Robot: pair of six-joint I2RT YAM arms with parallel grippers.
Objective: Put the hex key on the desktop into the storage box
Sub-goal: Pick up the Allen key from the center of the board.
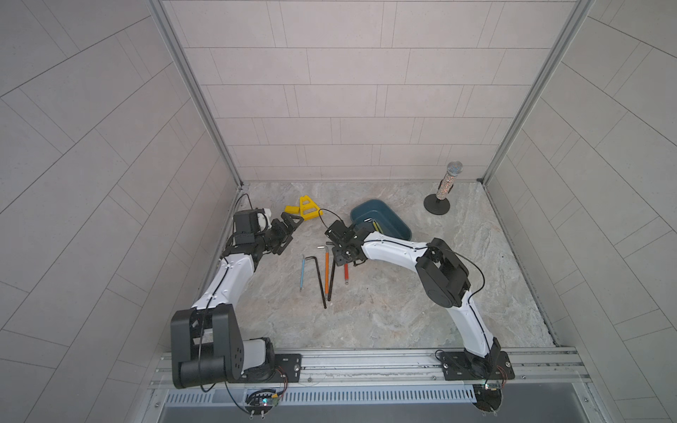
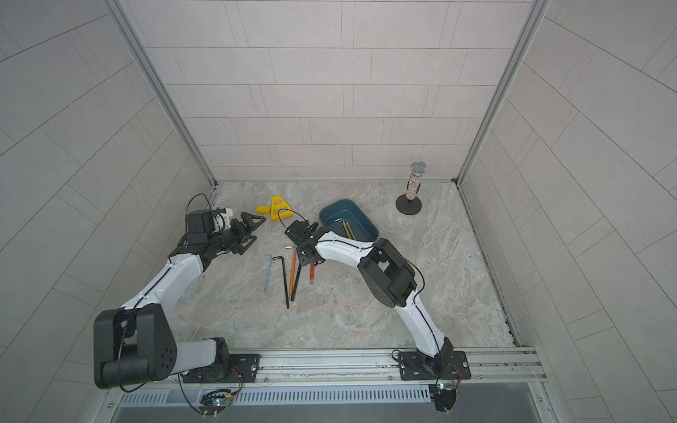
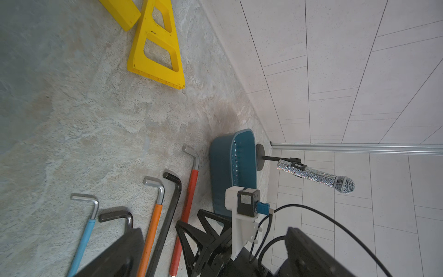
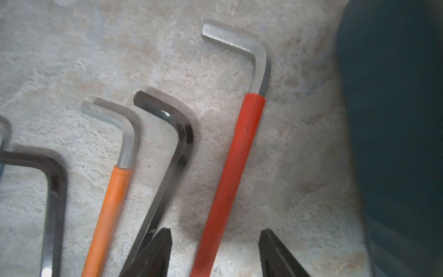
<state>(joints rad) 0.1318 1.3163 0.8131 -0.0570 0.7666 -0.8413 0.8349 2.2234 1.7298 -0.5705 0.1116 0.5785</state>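
Pale grey tiles cover the back wall, the left wall and the right wall, which meet at metal posts in the corners. The desktop between them is grey-beige and marbled, evenly lit. A metal rail runs along its near edge, with a slotted grille below it. In the far right corner a glittery microphone stands on a round black base.
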